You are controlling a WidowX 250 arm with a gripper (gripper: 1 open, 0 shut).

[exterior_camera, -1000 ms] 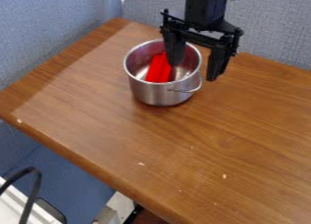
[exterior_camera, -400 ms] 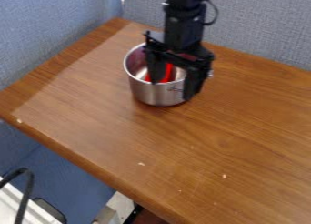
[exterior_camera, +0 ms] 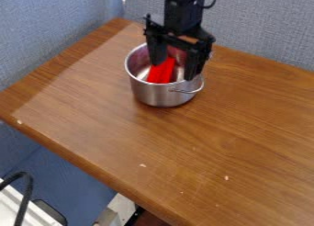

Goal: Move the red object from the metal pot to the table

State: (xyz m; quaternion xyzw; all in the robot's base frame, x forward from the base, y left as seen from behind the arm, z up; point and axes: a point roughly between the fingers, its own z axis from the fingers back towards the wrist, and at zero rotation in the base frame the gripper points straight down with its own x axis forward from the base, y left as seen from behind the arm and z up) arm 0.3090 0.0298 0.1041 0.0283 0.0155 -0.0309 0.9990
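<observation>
Table, left part: we see bare brown wood (exterior_camera: 73, 96) with visible grain, running toward the front of our view; the grey-blue fabric partition (exterior_camera: 55, 28) rises behind its far left edge.
Below the table's left edge: we make out a black cable (exterior_camera: 31, 188) curving over a white item (exterior_camera: 13, 207) at the bottom corner.
Metal pot: we find it upright on the table, toward the back, its shiny wall (exterior_camera: 153, 92) facing us and a small loop handle (exterior_camera: 186, 89) at the right of its near side.
Red object: we see it inside the metal pot, a bright red block (exterior_camera: 161, 71) lying lengthwise from front to back, its near part in plain sight.
Red object against the hand: we place it between the two fingers as we look, with its far part close to them; whether either finger touches it, we cannot tell.
Gripper: we have it over the pot, black, its fingers (exterior_camera: 178, 48) spread wide, one over the pot's inside and the other by the right side of the rim; we see nothing pinched.
Table, right part: we see more bare wood, with a small pale speck near the middle.
</observation>
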